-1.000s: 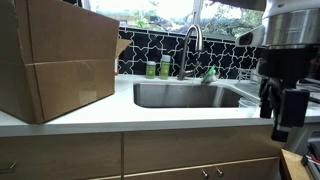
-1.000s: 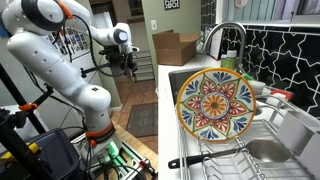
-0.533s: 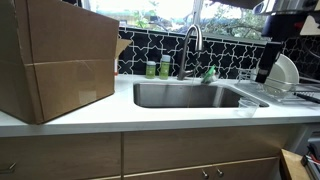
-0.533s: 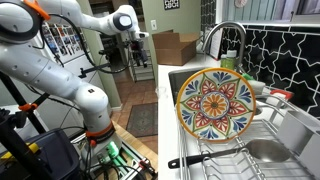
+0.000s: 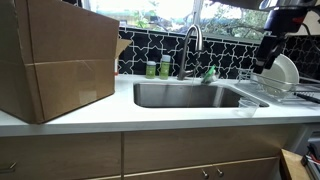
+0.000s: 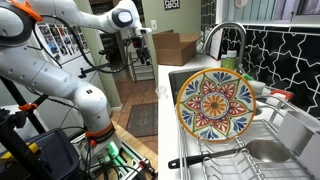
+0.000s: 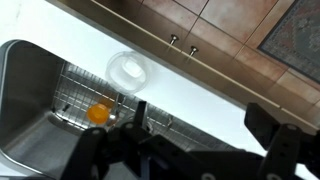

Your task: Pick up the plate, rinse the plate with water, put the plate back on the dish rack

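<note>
High over the counter point(image 5: 150, 118) | arm point(image 6: 50, 75) raised, gripper point(image 5: 265, 60) downward | jaws spread

We face the sink point(image 5: 190, 96) level from the front, sit close by the plate point(image 6: 215, 105) at its end, and look down on that sink from the wrist

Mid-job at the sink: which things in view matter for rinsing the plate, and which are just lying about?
For the job: plate, dish rack, faucet, sink, and the tool, which is open.
Lying about: cardboard box, green bottles, clear dish on the counter, black-handled utensil.
</note>
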